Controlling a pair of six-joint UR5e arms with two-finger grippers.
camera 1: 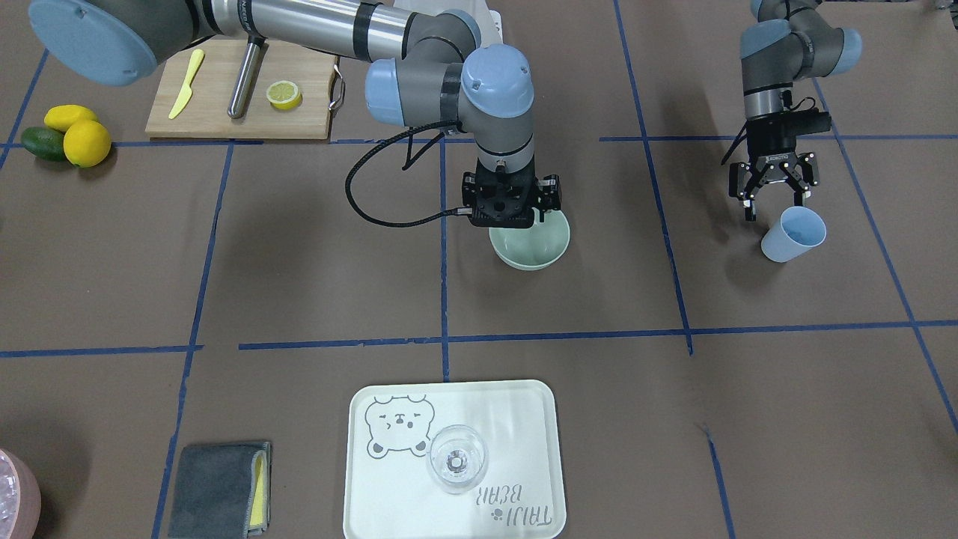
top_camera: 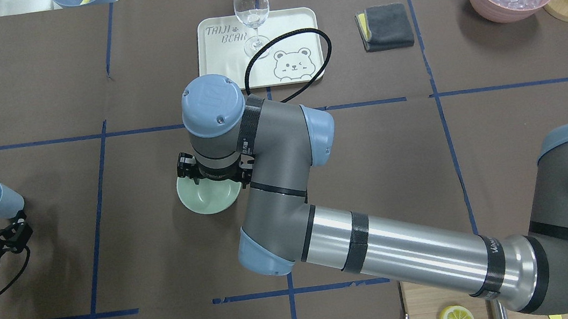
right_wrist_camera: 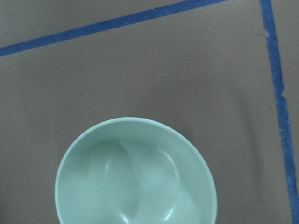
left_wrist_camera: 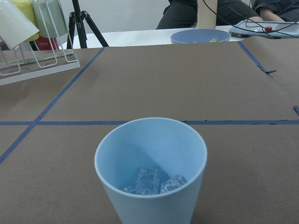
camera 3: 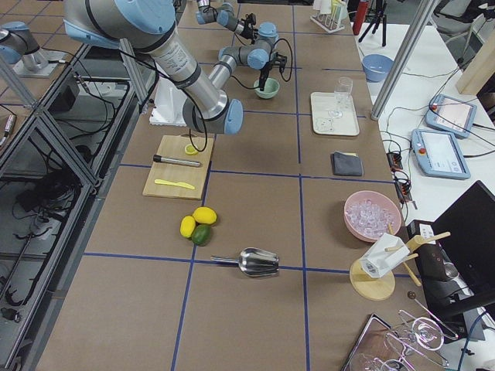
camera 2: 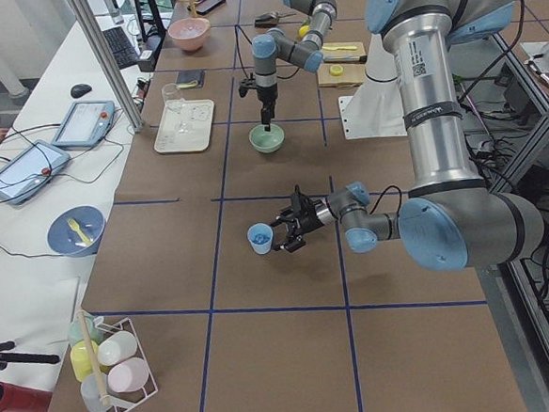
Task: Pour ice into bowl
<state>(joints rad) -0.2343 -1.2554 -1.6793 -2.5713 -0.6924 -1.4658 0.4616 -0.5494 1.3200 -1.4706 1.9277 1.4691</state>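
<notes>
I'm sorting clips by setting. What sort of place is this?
Probably a robotics lab set up as a mock kitchen: blue tape grids the table, control tablets lie alongside, lemons and a wine glass stand ready.

glass [camera 1: 456, 458] on tray [camera 1: 524, 419] | grey cloth [camera 1: 213, 490] | lemon half [camera 1: 284, 94] on board [camera 1: 292, 123]

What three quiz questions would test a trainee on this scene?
1. True or false: the bowl is empty.
2. Which holds ice? A bowl, B cup, C glass.
3. Fill in: the left end effector, near the cup, is ___.
Key: 1 true; 2 B; 3 open.
</notes>
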